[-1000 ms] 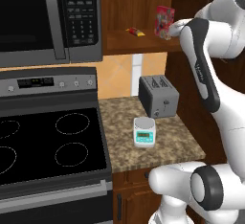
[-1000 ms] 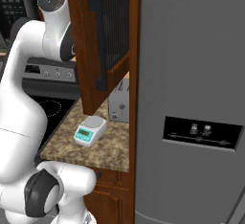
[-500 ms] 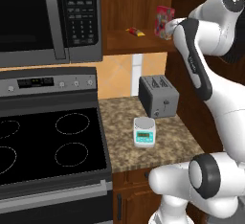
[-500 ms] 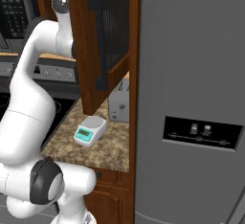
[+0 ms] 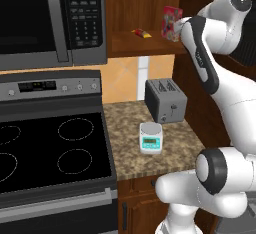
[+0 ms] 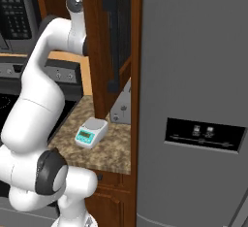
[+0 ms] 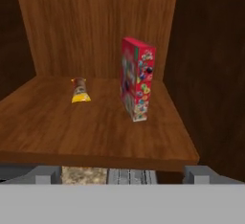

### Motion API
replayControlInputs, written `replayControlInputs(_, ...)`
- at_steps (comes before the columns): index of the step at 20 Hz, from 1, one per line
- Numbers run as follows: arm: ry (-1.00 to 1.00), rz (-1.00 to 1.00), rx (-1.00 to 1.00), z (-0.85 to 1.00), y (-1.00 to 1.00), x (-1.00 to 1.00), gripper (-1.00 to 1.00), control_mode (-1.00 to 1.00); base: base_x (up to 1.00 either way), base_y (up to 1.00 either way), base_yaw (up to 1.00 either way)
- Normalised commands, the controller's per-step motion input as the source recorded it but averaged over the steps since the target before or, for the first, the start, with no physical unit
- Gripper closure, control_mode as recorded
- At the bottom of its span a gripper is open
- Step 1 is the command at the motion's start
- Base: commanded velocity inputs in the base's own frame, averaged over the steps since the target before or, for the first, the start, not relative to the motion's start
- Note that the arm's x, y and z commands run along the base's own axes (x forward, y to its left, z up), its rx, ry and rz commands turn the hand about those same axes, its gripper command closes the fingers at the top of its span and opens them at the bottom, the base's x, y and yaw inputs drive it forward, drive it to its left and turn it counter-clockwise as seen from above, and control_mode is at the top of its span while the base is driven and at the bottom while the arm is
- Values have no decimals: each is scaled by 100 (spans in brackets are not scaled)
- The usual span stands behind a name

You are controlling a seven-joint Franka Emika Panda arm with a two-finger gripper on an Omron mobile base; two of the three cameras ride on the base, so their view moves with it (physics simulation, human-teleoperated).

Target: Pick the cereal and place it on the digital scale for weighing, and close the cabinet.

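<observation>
The cereal is standing upright on the wooden shelf inside the open cabinet, its long axis running vertically. In the hand view it is sitting ahead of the hand and slightly to the right of centre, well apart from it, with a narrow edge being turned toward the camera. A small yellow-red packet is lying flat on the same shelf, off to the left of the box and apart from it. The hand is being held at the front edge of the shelf; its fingers are spread, and nothing is being held between them as far as can be seen. In the left base view the cereal is being reached for by the arm from the right. The digital scale is sitting on the counter below, just in front of the toaster. The next move is judged to call for a straight advance, shifted slightly rightward.
</observation>
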Motion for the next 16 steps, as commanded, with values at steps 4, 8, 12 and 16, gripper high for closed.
replayControlInputs(4, 0, 1, -2, 0, 10, 11, -100, -100, 0, 0, 0)
replayControlInputs(8, -1, 0, -1, 0, 8, 16, -100, -100, 0, 0, 0)
replayControlInputs(12, -5, 0, -1, 0, 3, 9, -100, -100, 0, 0, 0)
replayControlInputs(16, 0, 0, 0, 0, -13, 15, -100, -100, 0, 0, 0)
